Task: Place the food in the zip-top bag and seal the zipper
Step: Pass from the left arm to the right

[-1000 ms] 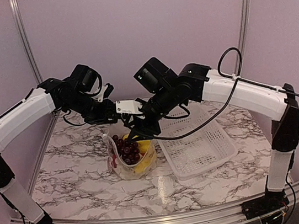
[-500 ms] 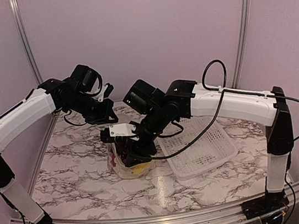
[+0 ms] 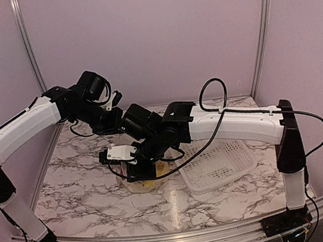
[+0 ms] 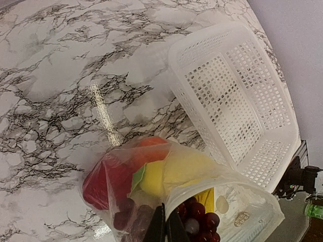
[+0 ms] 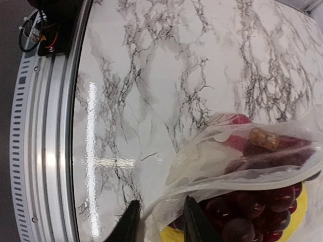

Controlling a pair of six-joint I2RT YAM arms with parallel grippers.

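The zip-top bag (image 4: 227,212) sits on the marble table with its mouth held up and open. Through it show the food: a red piece (image 4: 103,181), an orange pumpkin (image 4: 151,143), a yellow piece (image 4: 176,171) and dark grapes (image 4: 202,219). My left gripper (image 4: 166,227) is shut on the bag's mouth edge, where the zipper (image 4: 222,184) runs. My right gripper (image 5: 161,224) is low at the opposite side of the mouth. Its fingers stand apart, with the bag's rim (image 5: 242,174) lying between them. From above, the right wrist (image 3: 143,141) covers most of the bag (image 3: 145,184).
The white perforated basket (image 4: 237,96) lies right of the bag, also visible from above as the basket (image 3: 221,163). A metal rail (image 5: 48,126) runs along the table's near edge. Bare marble lies to the left of and in front of the bag.
My right arm has swung left and down over the bag, to its near-left rim, and its jaws have narrowed around the plastic. The left arm has held still with its grip.
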